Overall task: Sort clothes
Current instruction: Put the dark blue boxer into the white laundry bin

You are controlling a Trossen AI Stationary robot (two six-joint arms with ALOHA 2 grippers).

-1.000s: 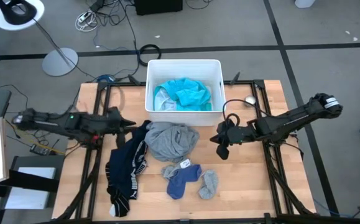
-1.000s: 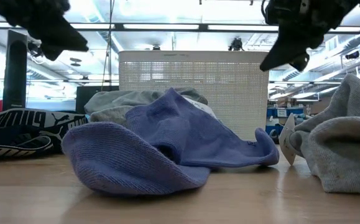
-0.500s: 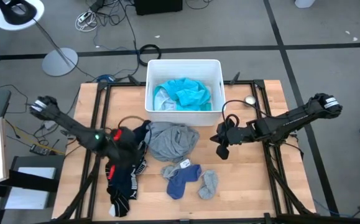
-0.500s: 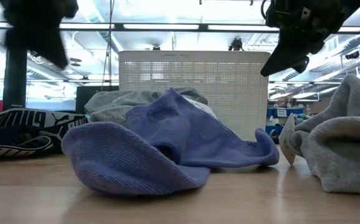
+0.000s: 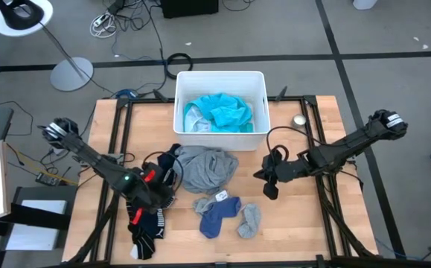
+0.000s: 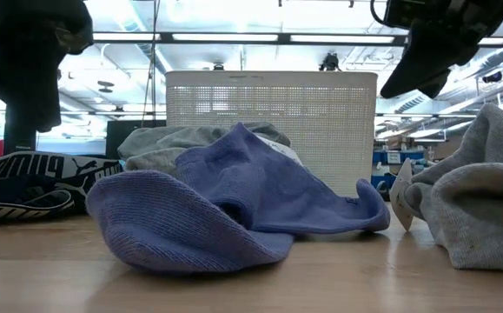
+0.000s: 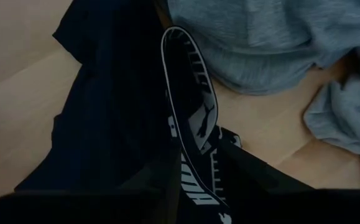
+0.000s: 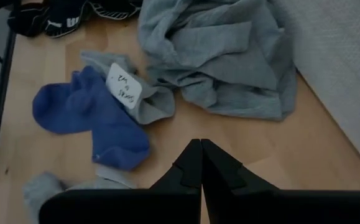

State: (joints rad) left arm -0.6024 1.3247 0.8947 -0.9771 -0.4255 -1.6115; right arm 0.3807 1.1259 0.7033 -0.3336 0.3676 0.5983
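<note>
On the wooden slatted table (image 5: pixel 107 134) the white perforated plastic bin (image 5: pixel 220 80) holds the crumpled turquoise piece (image 5: pixel 226 112), with the rumpled grey shirt (image 5: pixel 206 168) just in front of it. My left claw (image 5: pixel 158 199) hovers above the black-navy piece with white lettering (image 7: pixel 192 137), fingers parted over its waistband. My right claw (image 5: pixel 269 187) hangs pinched together, holding nothing, near the blue and grey socks (image 5: pixel 228 215).

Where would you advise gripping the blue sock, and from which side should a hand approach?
Grip the raised fold at the middle of the blue sock, coming straight down from above. The low view shows it humped well off the table, while its edges lie lower. This is a judgement.
</note>
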